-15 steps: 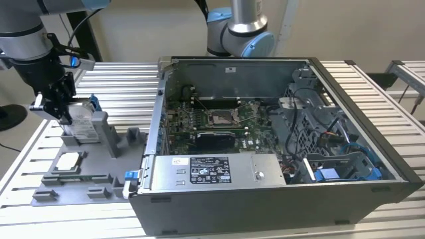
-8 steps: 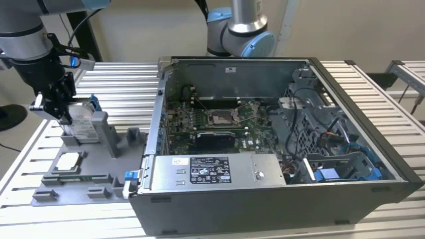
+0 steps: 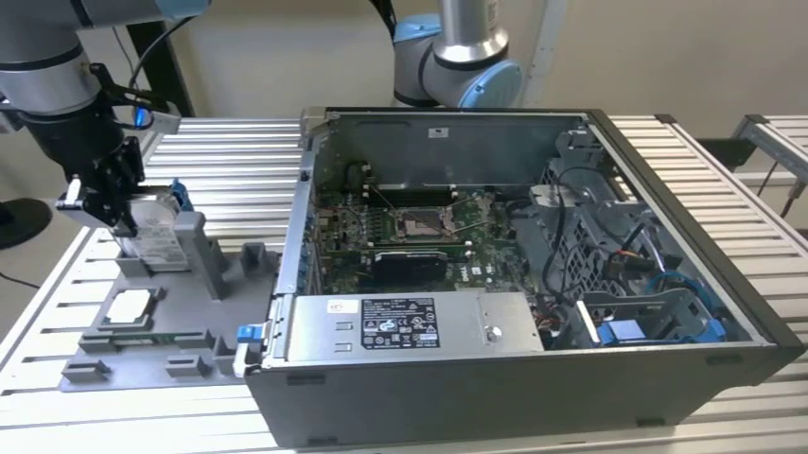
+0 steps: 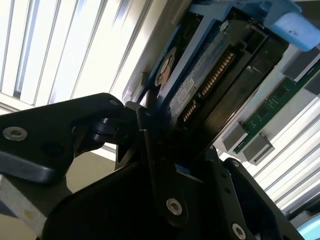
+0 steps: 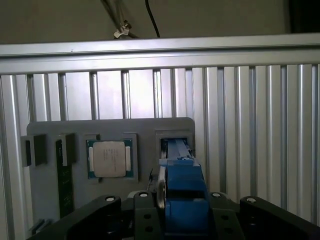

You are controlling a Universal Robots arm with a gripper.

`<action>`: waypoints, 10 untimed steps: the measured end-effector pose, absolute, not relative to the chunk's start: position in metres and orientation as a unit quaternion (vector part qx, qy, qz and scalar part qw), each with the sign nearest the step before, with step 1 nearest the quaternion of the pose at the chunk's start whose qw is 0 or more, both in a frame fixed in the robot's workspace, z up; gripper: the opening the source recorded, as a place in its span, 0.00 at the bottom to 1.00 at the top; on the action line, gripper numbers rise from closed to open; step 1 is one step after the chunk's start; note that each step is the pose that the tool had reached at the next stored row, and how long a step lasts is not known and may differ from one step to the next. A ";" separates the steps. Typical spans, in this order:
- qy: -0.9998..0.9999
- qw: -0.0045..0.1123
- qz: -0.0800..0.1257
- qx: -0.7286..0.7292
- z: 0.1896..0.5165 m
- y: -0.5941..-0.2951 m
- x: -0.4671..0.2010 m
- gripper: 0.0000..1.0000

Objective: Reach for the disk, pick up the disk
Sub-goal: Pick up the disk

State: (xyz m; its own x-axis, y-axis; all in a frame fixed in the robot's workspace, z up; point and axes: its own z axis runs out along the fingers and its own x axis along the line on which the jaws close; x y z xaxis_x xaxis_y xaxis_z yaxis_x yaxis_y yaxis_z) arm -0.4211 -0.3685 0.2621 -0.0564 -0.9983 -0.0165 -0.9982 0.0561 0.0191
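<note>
Okay, the pincer (image 3: 127, 219) is at the exterior view's left, above the grey fixture (image 3: 202, 274) on the slatted worktop (image 3: 227, 161). It is pinching the disk (image 3: 159, 232), which stands on edge at the fixture's upright slot. The arm and the slot walls cover the disk's lower end, so I cannot tell whether it is seated or lifted clear.

In the second wrist view one black finger (image 4: 150, 150) lies flat against the disk (image 4: 210, 80) on its circuit-board side. The opposite finger is hidden behind the disk, and the blue frame is cut off at the picture edge.

In the first wrist view the disk (image 5: 184, 185) shows edge-on as a blue strip between the black pincer bodies, fingertips covered.

A small square chip (image 5: 109, 159) sits in a fixture pocket beside the slot, apart from the disk. The open computer case (image 3: 531, 388) is well apart, toward the exterior view's right.
</note>
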 end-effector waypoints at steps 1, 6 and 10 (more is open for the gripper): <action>-0.727 0.000 -0.012 0.687 0.263 -0.369 -0.421 0.00; -0.727 0.001 -0.013 0.687 0.279 -0.369 -0.421 0.00; -0.727 0.001 -0.013 0.687 0.297 -0.369 -0.421 0.00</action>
